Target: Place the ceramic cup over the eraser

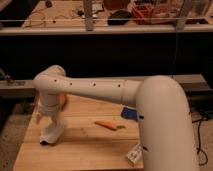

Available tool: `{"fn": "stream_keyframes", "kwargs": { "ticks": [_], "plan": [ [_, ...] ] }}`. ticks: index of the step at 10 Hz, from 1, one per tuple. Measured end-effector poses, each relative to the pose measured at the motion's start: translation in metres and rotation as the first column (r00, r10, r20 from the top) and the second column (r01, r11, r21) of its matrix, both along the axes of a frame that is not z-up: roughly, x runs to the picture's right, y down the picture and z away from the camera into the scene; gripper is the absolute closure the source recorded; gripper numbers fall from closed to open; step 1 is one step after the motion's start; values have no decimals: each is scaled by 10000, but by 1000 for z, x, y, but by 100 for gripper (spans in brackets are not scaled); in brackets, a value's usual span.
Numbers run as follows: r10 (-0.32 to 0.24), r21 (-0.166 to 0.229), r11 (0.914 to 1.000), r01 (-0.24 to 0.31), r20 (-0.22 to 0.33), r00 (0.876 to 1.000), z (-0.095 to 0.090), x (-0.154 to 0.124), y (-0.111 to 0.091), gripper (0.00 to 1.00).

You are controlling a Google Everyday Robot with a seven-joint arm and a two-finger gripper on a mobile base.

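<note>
My gripper hangs from the white arm over the left part of the wooden table, its tip well above the surface. A white shape at the gripper's end may be the ceramic cup. A small dark thing, possibly the eraser, shows on the table right under the white shape's lower left edge. The arm's wrist hides what lies behind it.
An orange carrot-like object lies mid-table. A blue object sits behind it beside the arm. A white packet lies near the front right. An orange thing peeks out behind the wrist. A dark rail and cluttered bench stand behind.
</note>
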State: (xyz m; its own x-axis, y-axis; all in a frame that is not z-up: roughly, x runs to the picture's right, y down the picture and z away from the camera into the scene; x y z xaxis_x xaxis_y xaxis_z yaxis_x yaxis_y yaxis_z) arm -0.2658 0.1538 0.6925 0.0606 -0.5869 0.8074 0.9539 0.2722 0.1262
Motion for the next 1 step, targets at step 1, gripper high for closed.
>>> {"fn": "stream_keyframes", "kwargs": {
  "ticks": [1],
  "plan": [
    [-5,2,10000,5,3,10000,0,0,0,41]
  ]
}}
